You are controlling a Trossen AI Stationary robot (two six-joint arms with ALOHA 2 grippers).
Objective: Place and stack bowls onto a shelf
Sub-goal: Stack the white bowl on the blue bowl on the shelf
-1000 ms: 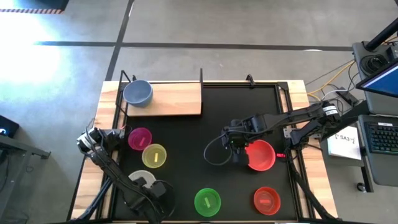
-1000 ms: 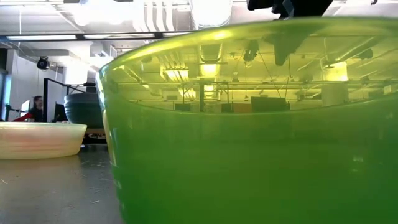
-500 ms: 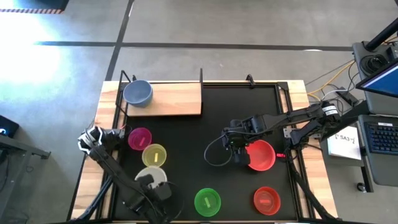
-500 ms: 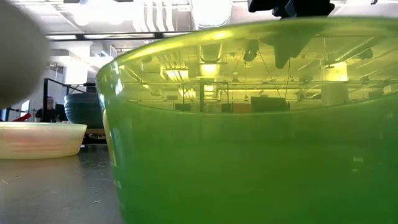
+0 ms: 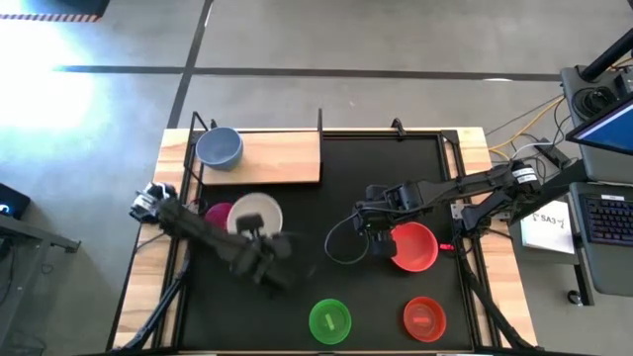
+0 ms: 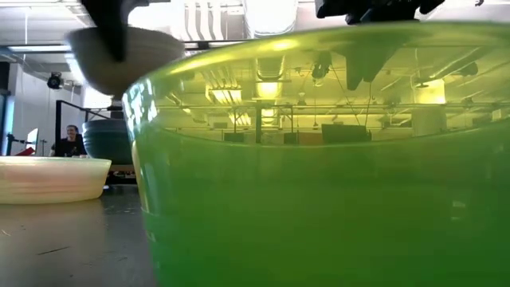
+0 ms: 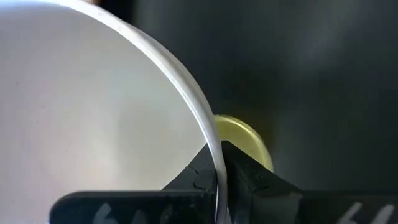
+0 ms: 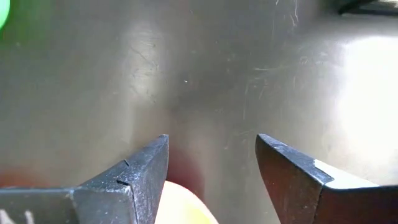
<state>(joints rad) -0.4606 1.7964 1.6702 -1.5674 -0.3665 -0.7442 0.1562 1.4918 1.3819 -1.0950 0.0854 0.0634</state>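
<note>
High view: left gripper [image 5: 255, 240] pinches the rim of a cream bowl [image 5: 255, 214], held above the table at about 9 o'clock, just short of the wooden shelf [image 5: 282, 158] (a blue-grey bowl [image 5: 219, 147] sits on its left end). Right gripper [image 5: 376, 240], fingers spread apart with nothing between them, hovers at 3 o'clock beside a red bowl [image 5: 415, 247].

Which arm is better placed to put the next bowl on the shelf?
Left. The left gripper already holds the cream bowl lifted close to the shelf; the right gripper is open, farther off by the red bowl.
</note>
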